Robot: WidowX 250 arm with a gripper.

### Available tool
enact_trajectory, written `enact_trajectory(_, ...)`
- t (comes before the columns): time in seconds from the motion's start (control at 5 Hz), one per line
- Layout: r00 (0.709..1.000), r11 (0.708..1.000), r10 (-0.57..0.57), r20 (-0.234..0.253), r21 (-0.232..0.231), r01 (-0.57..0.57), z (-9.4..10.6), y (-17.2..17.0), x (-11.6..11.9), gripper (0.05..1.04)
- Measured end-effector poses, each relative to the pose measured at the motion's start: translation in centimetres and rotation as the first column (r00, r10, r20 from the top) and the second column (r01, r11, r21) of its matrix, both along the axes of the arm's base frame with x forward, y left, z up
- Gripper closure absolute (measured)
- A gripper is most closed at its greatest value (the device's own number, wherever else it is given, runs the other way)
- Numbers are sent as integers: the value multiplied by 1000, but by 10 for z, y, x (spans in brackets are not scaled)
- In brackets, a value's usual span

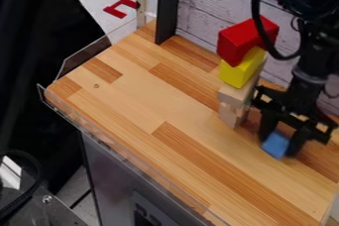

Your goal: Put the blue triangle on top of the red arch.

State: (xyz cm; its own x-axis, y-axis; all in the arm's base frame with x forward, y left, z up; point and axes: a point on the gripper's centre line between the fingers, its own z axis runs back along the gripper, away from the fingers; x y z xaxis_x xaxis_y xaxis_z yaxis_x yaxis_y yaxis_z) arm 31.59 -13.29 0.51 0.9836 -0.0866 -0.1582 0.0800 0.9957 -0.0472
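My gripper (282,141) hangs low at the right of the wooden worktop, its fingers closed on the blue triangle (275,145). The blue piece sits between the fingertips, partly covered by them; I cannot tell whether it touches the wood. Up and to the left, a red block (237,44) tops a stack and leans at a tilt; it is apart from the gripper, and a black cable crosses in front of it. Whether this block is the red arch, I cannot tell.
Under the red block are a yellow block (240,71) and plain wooden blocks (232,113), stacked unevenly close left of the gripper. A red U-shaped piece (121,8) lies beyond the worktop (132,96). A black post (168,7) and white plank wall stand behind; clear plastic edging borders the left.
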Motion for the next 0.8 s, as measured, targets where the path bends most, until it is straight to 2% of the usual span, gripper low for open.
enact_trajectory(0.2, 998, 998, -56, 38, 4, 56, 28, -9, -4, 529)
enact_trajectory(0.6, 975, 981, -195, 105, 17, 194, 70, -44, -24, 529)
enact_trajectory(0.8, 965, 977, -214, 154, 21, 214, 99, -48, -27, 529)
